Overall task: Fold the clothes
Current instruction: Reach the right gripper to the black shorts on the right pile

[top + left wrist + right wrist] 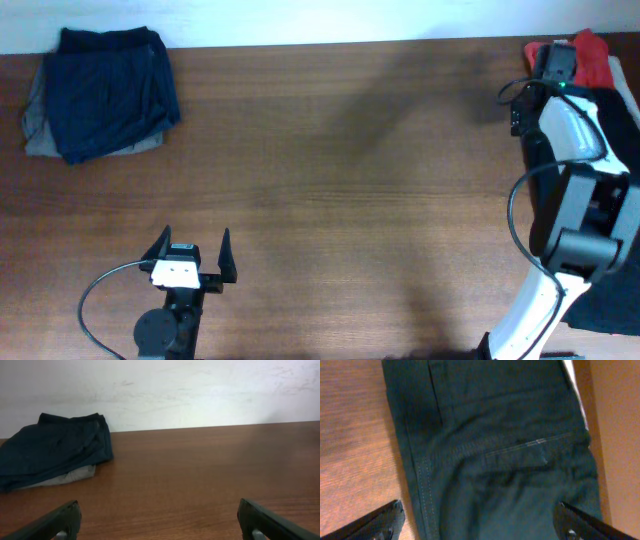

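Large black limp fabric garment [510, 455] lies at the brown wooden table's [350, 150] right edge, under the right gripper [480, 522], whose fingers are spread and hold nothing. It looks soft, light and floppy (stitched pocket seam stiffer), so pinching the hemmed side edge is probably best. Coral-red cloth [597, 50] lies beside it. Left gripper [195, 245] is also spread, well apart.
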You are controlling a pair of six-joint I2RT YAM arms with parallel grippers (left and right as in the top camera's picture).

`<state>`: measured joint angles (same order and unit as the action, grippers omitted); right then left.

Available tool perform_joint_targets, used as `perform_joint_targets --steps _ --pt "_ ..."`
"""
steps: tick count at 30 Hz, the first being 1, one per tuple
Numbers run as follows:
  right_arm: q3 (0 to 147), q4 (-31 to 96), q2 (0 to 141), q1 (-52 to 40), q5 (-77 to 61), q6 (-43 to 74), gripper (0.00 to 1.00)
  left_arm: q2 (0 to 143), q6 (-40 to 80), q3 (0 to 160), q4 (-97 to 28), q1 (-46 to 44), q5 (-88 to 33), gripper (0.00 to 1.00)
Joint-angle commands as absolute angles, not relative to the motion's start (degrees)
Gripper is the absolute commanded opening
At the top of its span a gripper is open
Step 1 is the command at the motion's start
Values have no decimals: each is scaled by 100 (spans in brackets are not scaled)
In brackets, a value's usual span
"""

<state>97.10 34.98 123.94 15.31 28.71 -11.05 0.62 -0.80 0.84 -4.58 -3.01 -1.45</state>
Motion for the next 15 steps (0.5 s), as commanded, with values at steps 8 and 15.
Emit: perform_joint_targets --steps 8,15 --pt "9859 2862 13327 1551 2703 -1459 98 36 -43 54 -473 -296 -145 99" --pt "9870 2888 13537 1662 2995 -1459 45 36 -43 54 -473 -296 -145 99"
